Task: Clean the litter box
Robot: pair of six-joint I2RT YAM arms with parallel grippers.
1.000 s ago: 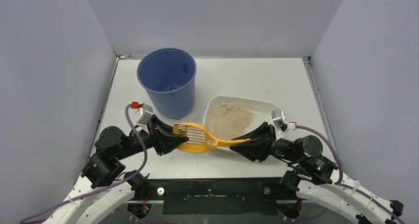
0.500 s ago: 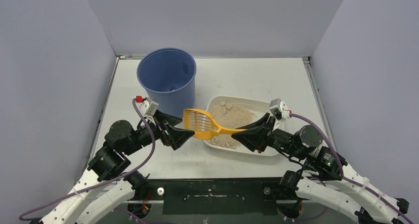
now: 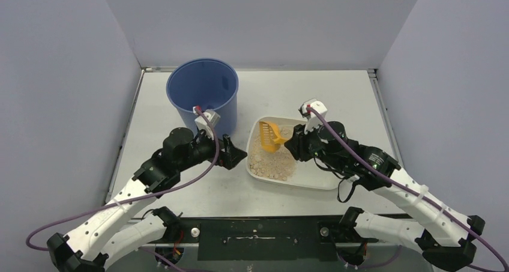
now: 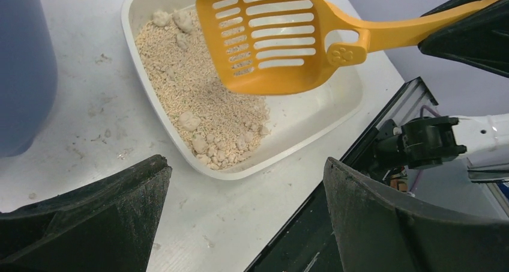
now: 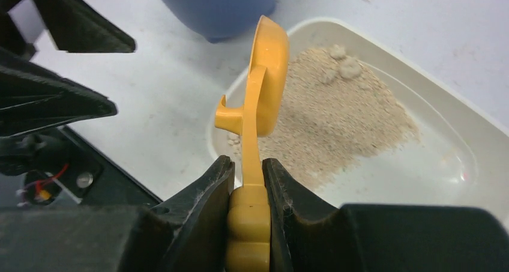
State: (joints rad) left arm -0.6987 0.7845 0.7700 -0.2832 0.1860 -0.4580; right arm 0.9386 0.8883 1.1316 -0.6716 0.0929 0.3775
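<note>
Beneath right gripper point(image 5: 247, 167) and scoop point(image 4: 270, 41), litter box point(image 3: 313, 171)

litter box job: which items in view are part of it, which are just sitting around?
Job: litter box; clumps in its litter; yellow scoop, clamped in right gripper; blue bucket, likely for waste.
Sitting around: left gripper, open, empty; table.

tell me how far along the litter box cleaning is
Early on. Done: the right fingers are shut on the handle of the yellow scoop. In hand: the scoop hangs empty over the litter box, above the granules. Left: clumps lie in the litter, likely to be scooped into the blue bucket. The left fingers are open, holding nothing.
</note>
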